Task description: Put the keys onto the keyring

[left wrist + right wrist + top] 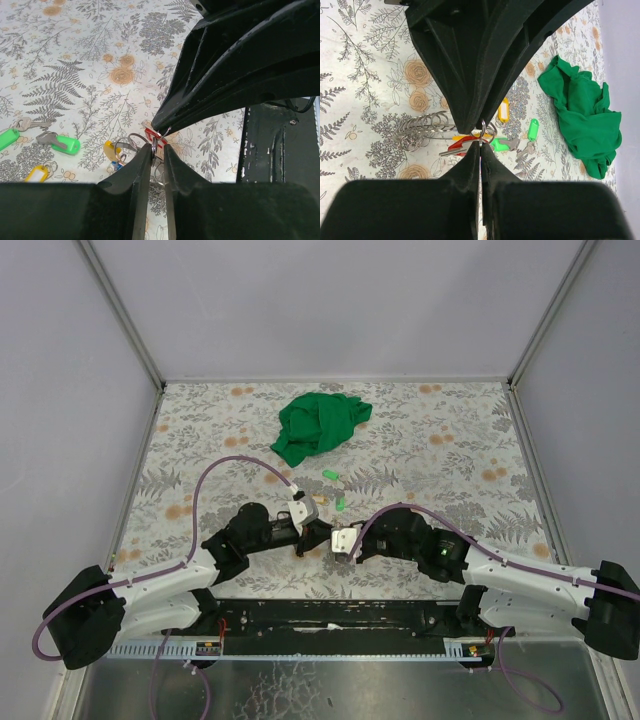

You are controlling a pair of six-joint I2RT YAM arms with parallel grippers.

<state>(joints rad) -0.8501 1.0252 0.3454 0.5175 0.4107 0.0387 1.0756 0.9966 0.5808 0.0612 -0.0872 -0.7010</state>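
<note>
My two grippers meet tip to tip low over the table, near the front edge: left gripper [312, 532], right gripper [328, 540]. In the left wrist view my left gripper [157, 149] is shut on the thin silvery keyring [154, 150], held edge-on. My right gripper [481, 144] is shut on the thin metal end of the red-tagged key [456, 145], touching the ring. That red tag [151, 135] also shows under the right gripper's tip [161, 127]. Loose keys lie nearby: green tags [533, 130] [65, 143] and yellow tags [503, 110] [37, 173].
A crumpled green cloth [318, 425] lies at the back of the flowered table. A bundle of spare silvery rings [419, 131] lies left of the fingertips. Two green-tagged keys [330, 476] [340, 503] lie between the cloth and the grippers. Walls enclose the table [450, 460].
</note>
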